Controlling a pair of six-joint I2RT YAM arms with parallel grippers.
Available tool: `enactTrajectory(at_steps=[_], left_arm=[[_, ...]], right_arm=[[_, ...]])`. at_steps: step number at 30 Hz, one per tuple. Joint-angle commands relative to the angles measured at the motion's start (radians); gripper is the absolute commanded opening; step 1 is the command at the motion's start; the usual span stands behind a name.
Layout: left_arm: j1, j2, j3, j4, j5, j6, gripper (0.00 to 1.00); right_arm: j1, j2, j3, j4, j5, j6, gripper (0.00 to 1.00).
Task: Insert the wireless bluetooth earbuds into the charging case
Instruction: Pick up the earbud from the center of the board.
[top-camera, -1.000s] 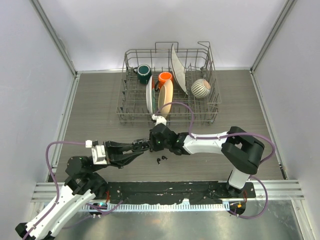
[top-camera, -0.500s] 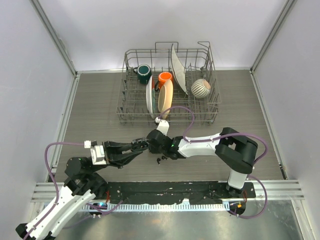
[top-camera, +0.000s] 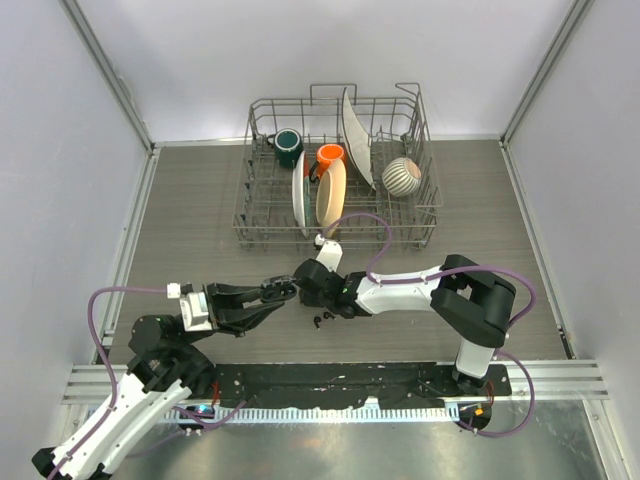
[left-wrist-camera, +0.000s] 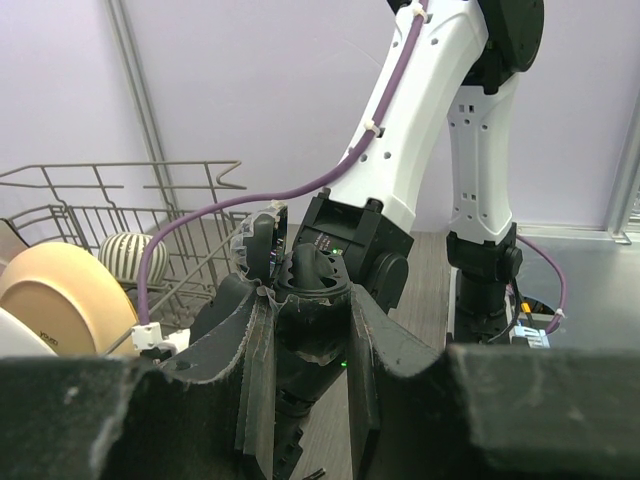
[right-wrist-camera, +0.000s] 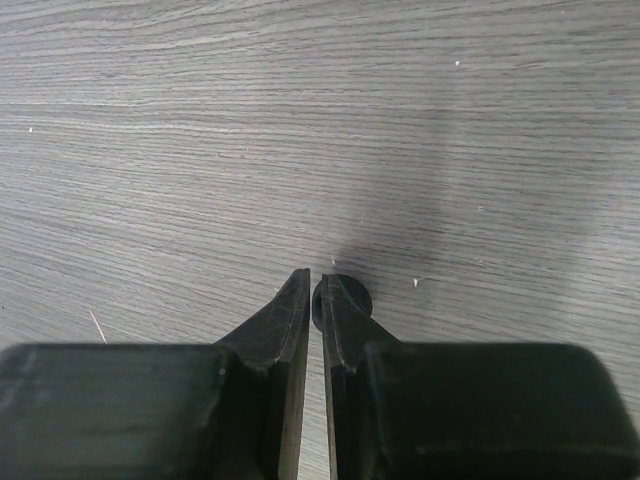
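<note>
My left gripper (top-camera: 283, 292) is shut on the black charging case (left-wrist-camera: 315, 335), which fills the gap between its fingers in the left wrist view. My right gripper (top-camera: 300, 287) points down at the table just beyond the case. In the right wrist view its jaws (right-wrist-camera: 313, 285) stand almost together, pinching a tiny round black earbud (right-wrist-camera: 351, 291) at the tips; most of the bud shows beside the right finger. Whether that earbud rests on the wood I cannot tell. Two more small black earbuds (top-camera: 322, 321) lie loose on the table just near of the right gripper.
A wire dish rack (top-camera: 245, 215) stands at the back with a green mug, an orange mug, plates and a striped ball. It also shows at the left (left-wrist-camera: 120, 200). The right arm's purple cable (top-camera: 365, 225) loops over the table toward the rack.
The right gripper has turned a little, up against the left gripper's tips, and its jaws have narrowed. The left arm and the loose earbuds have stayed put.
</note>
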Motion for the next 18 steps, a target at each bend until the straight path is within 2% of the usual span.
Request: enactTrajectory(at_steps=[1,10,18], left_arm=[[-0.004,-0.016,-0.002,0.002,-0.019,0.014,0.0],[-0.004,-0.019,0.0,-0.004,-0.023,0.012,0.0],[-0.003,-0.029,0.001,-0.018,-0.028,0.012,0.0]], right_arm=[[0.005,-0.007,0.016,-0.041,0.032,0.015,0.16],[0.01,-0.018,-0.004,-0.058,0.009,0.035,0.27],[0.01,-0.021,-0.026,-0.066,-0.002,0.058,0.28]])
